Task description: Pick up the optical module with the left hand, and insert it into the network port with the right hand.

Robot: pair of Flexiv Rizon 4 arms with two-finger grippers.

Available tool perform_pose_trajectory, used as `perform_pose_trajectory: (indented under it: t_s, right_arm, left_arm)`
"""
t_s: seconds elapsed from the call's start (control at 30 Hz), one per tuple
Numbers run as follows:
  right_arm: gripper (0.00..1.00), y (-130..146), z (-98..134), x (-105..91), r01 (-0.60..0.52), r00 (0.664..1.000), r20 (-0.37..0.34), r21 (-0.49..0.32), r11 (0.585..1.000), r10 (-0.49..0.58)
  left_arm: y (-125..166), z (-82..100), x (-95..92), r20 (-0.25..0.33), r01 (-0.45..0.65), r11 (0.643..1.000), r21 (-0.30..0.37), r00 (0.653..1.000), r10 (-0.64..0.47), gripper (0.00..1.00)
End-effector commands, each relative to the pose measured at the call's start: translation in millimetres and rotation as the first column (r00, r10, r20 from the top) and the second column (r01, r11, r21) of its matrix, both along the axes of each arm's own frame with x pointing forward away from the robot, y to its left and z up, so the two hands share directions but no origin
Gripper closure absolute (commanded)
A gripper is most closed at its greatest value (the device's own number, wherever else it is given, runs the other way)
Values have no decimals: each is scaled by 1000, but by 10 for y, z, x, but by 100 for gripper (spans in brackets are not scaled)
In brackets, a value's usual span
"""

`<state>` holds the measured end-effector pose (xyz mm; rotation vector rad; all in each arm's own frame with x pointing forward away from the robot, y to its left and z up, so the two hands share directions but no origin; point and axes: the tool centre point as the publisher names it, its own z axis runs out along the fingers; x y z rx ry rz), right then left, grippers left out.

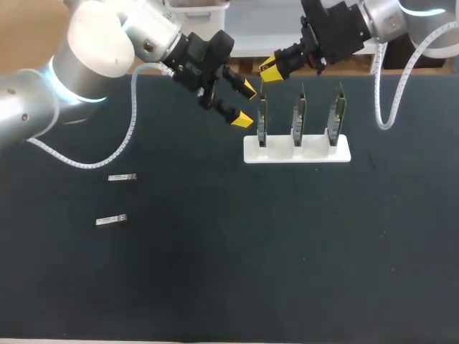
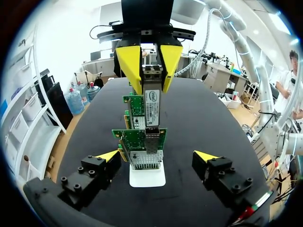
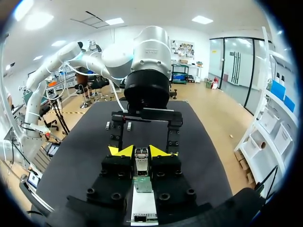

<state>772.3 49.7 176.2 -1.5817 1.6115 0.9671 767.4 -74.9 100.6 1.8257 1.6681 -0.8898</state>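
On the dark table (image 1: 287,251) a white rack (image 1: 297,149) holds three cards. The right gripper (image 1: 271,69) is clenched on the module (image 2: 152,106), whose lower end meets the port (image 2: 152,140) of the end card (image 1: 262,118). The left gripper (image 1: 245,104) is spread and empty, just beside it. Spare modules (image 1: 122,177) lie well apart.

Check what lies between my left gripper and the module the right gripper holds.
Nothing: the head view shows only bare table between the left gripper and the optical module, held by the right gripper at the leftmost card.

I see a dark worktop (image 1: 229,287) and a white card holder (image 1: 281,153). Here the network cards (image 2: 136,140) are green; the optical module (image 2: 152,106) is silver.
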Motion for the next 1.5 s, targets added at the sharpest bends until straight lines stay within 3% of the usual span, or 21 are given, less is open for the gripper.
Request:
perform_pose_trajectory:
  t_s: [0.03,0.97,1.5]
  right_arm:
    - [100,13,-17,-15,1,1000,2,-2,1000,-1]
    - [100,-2,-134,-29,2,1000,7,-52,999,-2]
    - [100,6,-35,-38,3,999,50,-46,999,0]
  left_arm:
    - [-10,4,30,-5,4,1000,5,1000,-4,0]
    - [-10,4,30,-5,4,1000,5,1000,-4,0]
    - [-10,4,30,-5,4,1000,5,1000,-4,0]
